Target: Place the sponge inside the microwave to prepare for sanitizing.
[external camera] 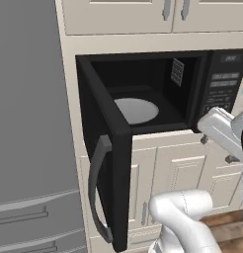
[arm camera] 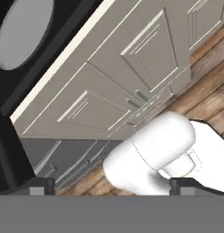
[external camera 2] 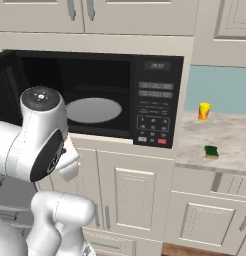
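Microwave [external camera 2: 105, 100] door [external camera: 106, 148] swung fully open toward the left; grey turntable [external camera 2: 93, 110] bare, cavity holds nothing else

Sponge [external camera 2: 211, 151] lies flat on the marble counter [external camera 2: 230, 137] to the right of the microwave, green face up, yellow layer showing along its near edge. It sits near the counter's front edge. Small yellow-orange cup [external camera 2: 204, 111] stands behind it, closer to the blue backsplash, apart from the sponge

Gripper [arm camera: 111, 184]: finger tips sit at opposite edges of the hand view, jaws spread wide, nothing between them. Hand camera looks at the lower cabinet fronts [arm camera: 127, 68] and wood floor [arm camera: 209, 82], with the turntable at its upper left corner, so the hand appears to hang out in front of the microwave's opening, higher than the turntable

Key relation: sponge lies to the arm's right and somewhat farther back than the hand, at counter height, well apart from the claw. Its long axis looks roughly parallel to the counter front, though it is too small to be sure

Judgement: reach not begun; the hand has to swing right past the button panel [external camera 2: 155, 102] and come down over the sponge, fingers closing across its short side
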Tool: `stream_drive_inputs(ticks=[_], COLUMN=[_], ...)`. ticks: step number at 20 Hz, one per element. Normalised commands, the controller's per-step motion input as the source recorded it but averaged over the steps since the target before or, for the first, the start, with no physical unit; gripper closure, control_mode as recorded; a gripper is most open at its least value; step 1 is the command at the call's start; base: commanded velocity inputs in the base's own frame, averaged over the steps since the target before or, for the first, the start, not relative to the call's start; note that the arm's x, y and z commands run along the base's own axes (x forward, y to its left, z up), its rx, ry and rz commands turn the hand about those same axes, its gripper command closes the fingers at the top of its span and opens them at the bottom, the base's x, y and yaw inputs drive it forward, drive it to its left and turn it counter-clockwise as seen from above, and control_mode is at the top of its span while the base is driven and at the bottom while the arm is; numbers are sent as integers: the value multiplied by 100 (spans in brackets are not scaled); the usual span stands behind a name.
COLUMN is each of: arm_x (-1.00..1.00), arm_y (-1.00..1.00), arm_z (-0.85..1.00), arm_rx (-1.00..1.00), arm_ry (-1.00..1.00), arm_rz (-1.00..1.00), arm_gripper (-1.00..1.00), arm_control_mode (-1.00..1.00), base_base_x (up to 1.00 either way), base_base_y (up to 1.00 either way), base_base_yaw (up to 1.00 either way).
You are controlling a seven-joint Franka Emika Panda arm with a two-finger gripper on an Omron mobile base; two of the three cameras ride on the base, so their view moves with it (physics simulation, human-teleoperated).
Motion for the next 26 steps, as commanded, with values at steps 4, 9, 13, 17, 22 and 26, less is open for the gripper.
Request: stream_drive_inputs(ticks=[4, 9, 13, 17, 22, 26], arm_x=[62, 35, 40, 31, 15, 0], arm_y=[-5, 29, 41, -13, 0, 0], arm_z=[-6, -46, -14, 0, -7, 0], arm_rx=[-46, -62, -24, 11, 2, 0], arm_ry=[-28, -27, 7, 35, 43, 3], arm_rz=[33, 29, 14, 3, 1, 0], arm_gripper=[-100, -100, -100, -100, -100, -100], arm_control_mode=[-100, -100, -100, -100, -100, -100], base_base_x=[0, 0, 0, 0, 0, 0], base_base_y=[0, 0, 0, 0, 0, 0], base_base_yaw=[0, 0, 0, 0, 0, 0])
